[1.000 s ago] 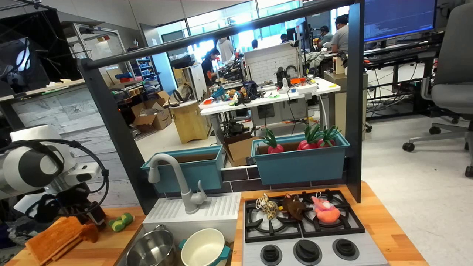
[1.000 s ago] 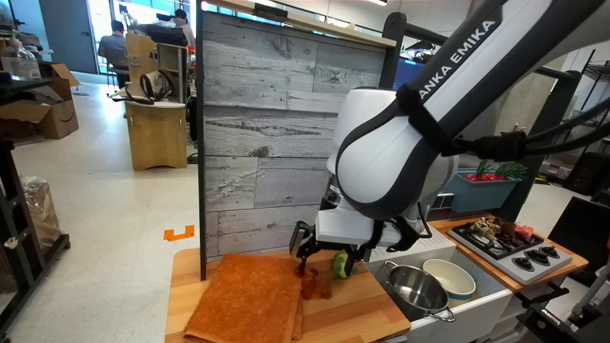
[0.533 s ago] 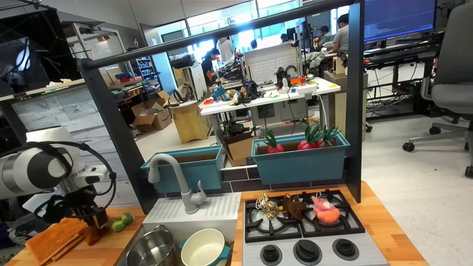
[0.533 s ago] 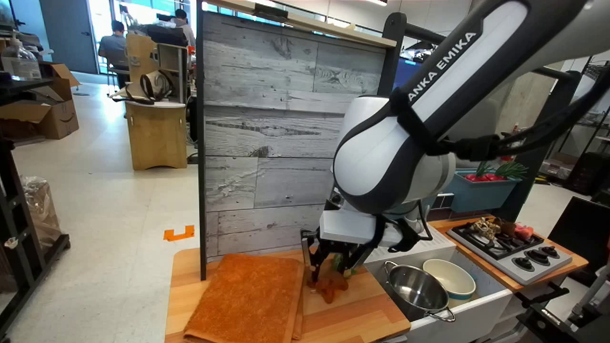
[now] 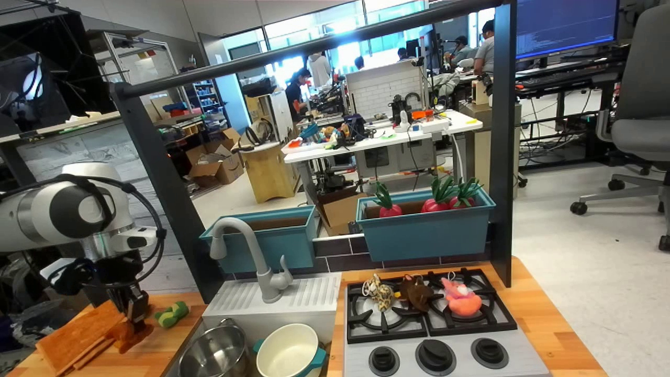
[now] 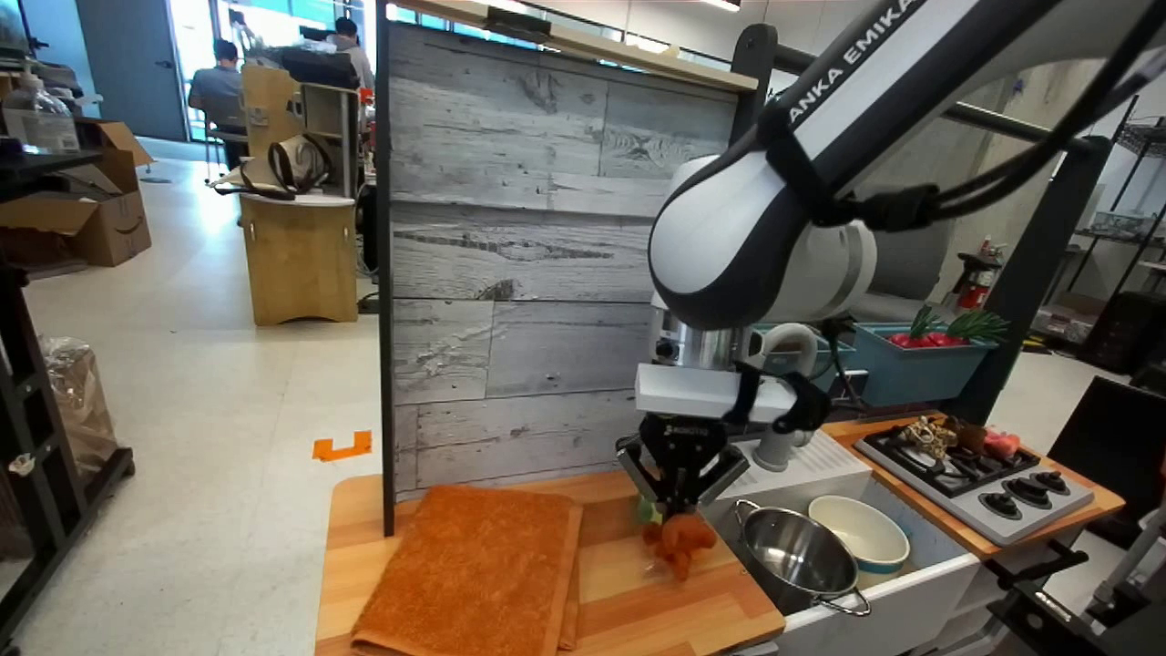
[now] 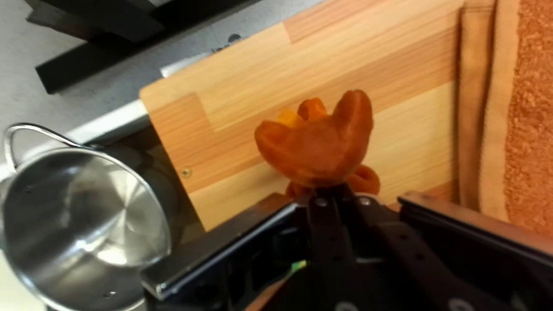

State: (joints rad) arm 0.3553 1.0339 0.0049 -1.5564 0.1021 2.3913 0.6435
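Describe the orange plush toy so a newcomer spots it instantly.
Below the grey plank wall, a wooden counter bears a folded orange towel. Beside the towel, the jaws grip the orange plush toy. It is lumpy; the towel is flat, the neighbouring toy green.

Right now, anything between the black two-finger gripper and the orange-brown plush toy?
Nothing visible: the gripper is closed directly on the plush toy. In the wrist view, the folded orange terry towel lies to one side, the round silver metal pot to the other; neither comes between.

Red radishes (image 5: 434, 206) (three) in teal planter (image 5: 426, 236); monitor (image 5: 565, 27) lit blue.
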